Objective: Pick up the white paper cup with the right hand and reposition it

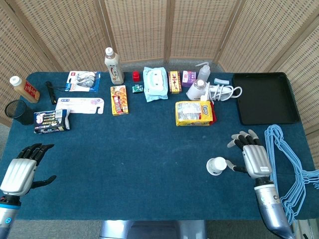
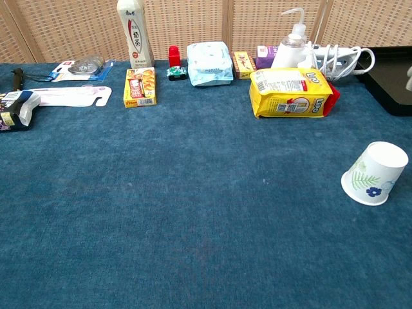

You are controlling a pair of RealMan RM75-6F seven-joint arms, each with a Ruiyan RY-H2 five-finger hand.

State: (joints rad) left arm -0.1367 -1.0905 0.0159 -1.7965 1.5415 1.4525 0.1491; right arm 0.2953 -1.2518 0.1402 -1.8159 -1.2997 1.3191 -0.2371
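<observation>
The white paper cup [image 1: 217, 166] stands upside down on the blue table, with a leaf and flower print showing on its side [image 2: 374, 174]. My right hand [image 1: 252, 158] is just to its right, fingers spread and holding nothing; its thumb points toward the cup with a small gap between them. In the chest view only a fingertip [image 2: 409, 76] shows at the right edge. My left hand [image 1: 21, 172] hovers at the near left corner, fingers apart and empty.
A yellow snack bag [image 1: 194, 113] lies behind the cup. A black tray [image 1: 264, 97] sits at the back right, and blue hangers [image 1: 289, 164] lie along the right edge. Bottles, boxes and packets line the back; a black mesh cup [image 1: 18, 110] stands at far left.
</observation>
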